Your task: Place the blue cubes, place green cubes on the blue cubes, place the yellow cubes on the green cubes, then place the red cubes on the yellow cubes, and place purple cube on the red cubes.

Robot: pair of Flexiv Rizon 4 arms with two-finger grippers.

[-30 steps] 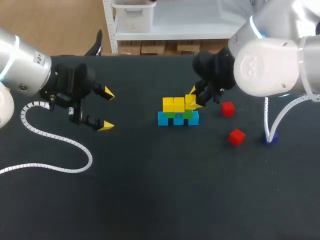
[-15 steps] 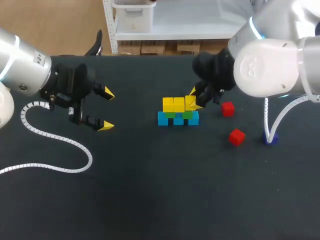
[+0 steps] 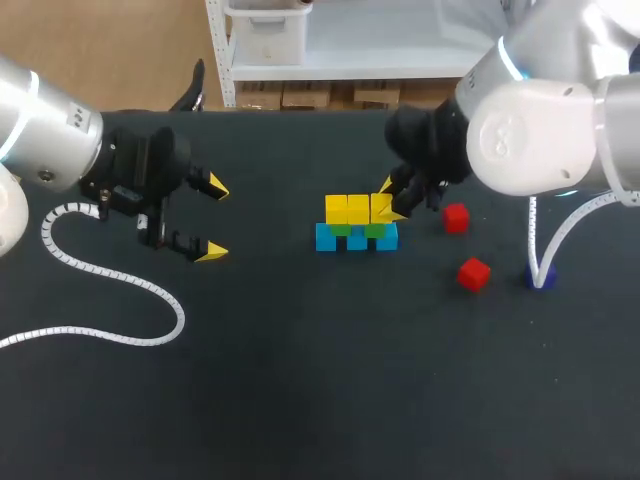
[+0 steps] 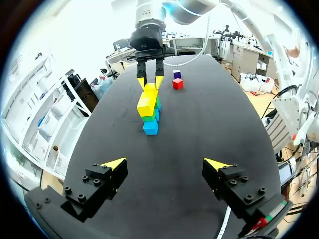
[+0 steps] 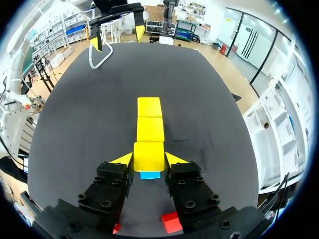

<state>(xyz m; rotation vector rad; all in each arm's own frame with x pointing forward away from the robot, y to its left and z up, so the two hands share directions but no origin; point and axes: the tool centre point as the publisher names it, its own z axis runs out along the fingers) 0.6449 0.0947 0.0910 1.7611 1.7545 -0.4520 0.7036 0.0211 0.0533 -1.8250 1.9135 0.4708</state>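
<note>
**Head view:** the cube stack [image 3: 358,222] sits mid-table, with blue cubes [image 3: 326,238] at the bottom, green cubes [image 3: 343,229] above and 3 yellow cubes [image 3: 348,209] on top. The right gripper [image 3: 388,200] is at the stack's right end, pinching the end yellow cube [image 3: 380,207]. A red cube [image 3: 456,218] lies near the stack's right, a 2nd red cube [image 3: 473,273] is further off, and the purple cube [image 3: 540,278] is beyond that. The left gripper [image 3: 210,218] hangs well left of the stack, fingers spread, holding nothing.

**Left wrist view:** the stack [image 4: 148,117] is ahead of the left gripper [image 4: 167,167], well apart from it. The right gripper [image 4: 150,82] is at the stack's far end.

**Right wrist view:** both tips clamp the end yellow cube [image 5: 149,156], in line w/ the other 2. A blue cube shows under it.
</note>
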